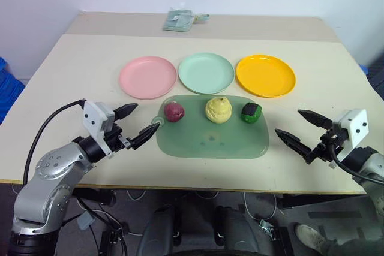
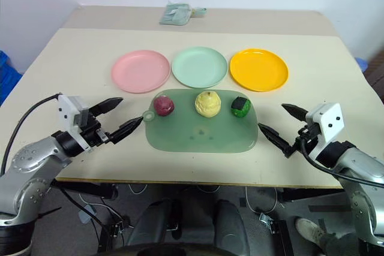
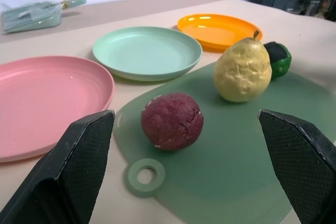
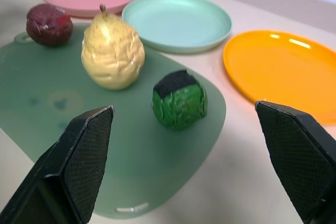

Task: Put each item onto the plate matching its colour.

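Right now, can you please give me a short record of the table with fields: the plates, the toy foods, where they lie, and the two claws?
plates: pink plate, green plate, orange plate, in a row, nothing on them
mat: green mat, in front of the plates
toy foods: purple lump, yellow pear, green cube, in a row along the mat's far edge
left claw: open, beside the mat's near left end, holding nothing
right claw: open, to the right of the mat, holding nothing
task progress: no item placed yet
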Motion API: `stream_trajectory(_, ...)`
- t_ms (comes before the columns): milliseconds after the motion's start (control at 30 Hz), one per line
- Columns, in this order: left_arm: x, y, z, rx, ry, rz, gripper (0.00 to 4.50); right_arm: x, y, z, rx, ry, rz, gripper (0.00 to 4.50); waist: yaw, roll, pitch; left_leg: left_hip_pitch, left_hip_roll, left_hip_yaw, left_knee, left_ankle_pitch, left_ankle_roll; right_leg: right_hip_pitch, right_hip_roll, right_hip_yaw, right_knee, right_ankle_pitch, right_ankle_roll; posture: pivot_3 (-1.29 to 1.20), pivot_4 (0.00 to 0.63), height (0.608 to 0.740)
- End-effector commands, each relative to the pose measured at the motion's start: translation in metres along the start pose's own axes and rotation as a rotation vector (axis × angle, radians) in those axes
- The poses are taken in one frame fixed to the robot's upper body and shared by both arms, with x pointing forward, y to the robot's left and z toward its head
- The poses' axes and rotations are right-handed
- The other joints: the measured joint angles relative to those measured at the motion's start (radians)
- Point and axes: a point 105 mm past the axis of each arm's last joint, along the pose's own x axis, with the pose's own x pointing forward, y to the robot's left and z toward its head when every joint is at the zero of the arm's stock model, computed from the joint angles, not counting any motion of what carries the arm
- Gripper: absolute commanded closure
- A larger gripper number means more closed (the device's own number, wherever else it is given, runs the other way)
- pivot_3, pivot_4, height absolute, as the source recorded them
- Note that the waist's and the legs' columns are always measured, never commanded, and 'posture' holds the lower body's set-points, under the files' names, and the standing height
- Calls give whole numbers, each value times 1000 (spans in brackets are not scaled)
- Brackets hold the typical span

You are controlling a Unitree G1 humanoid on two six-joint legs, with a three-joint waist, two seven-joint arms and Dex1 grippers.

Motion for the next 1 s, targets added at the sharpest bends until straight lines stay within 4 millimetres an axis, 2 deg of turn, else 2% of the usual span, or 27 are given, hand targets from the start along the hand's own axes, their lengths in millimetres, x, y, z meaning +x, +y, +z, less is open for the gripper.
stream_trajectory(33, 6, -3, 9, 17, -37, -1, 0, 3, 8, 18, -42, -71, 55, 71, 0, 0, 0, 0, 0, 0, 0, 0, 0, 0, 0, 0, 0, 0, 0, 0, 150, 740)
stream_trajectory(267, 24, 11, -10, -64, 76, 66, 0, 19, 34, 32, -46, -137, 247, 71, 0, 0, 0, 0, 0, 0, 0, 0, 0, 3, 1, 0, 1, 0, 0, 0, 150, 740)
stream_trajectory(467, 39, 16, -18, -149, 107, 62, 0, 26, 50, 39, -82, -182, 373, 71, 1, 0, 0, 0, 0, 0, 1, 2, 4, 4, 1, -1, 0, 0, 0, 0, 150, 740)
stream_trajectory(633, 51, 16, -25, -164, 141, 56, 0, 29, 50, 39, -101, -208, 400, 71, 1, 0, 0, 0, -1, 0, 1, 2, 4, 4, 1, -1, 1, 0, 1, 0, 150, 740)
stream_trajectory(833, 67, 7, -30, -169, 170, 19, 0, 31, 50, 35, -105, -221, 401, 71, 1, 0, 0, 0, -1, 0, 2, 2, 4, 4, 1, -1, 1, 0, 1, 0, 150, 740)
stream_trajectory(1000, 76, 10, -35, -179, 213, 30, 0, 29, 49, 32, -104, -225, 387, 71, 1, 0, 0, 0, 0, 0, 2, 2, 4, 4, 0, -1, 2, 0, 1, 0, 150, 740)
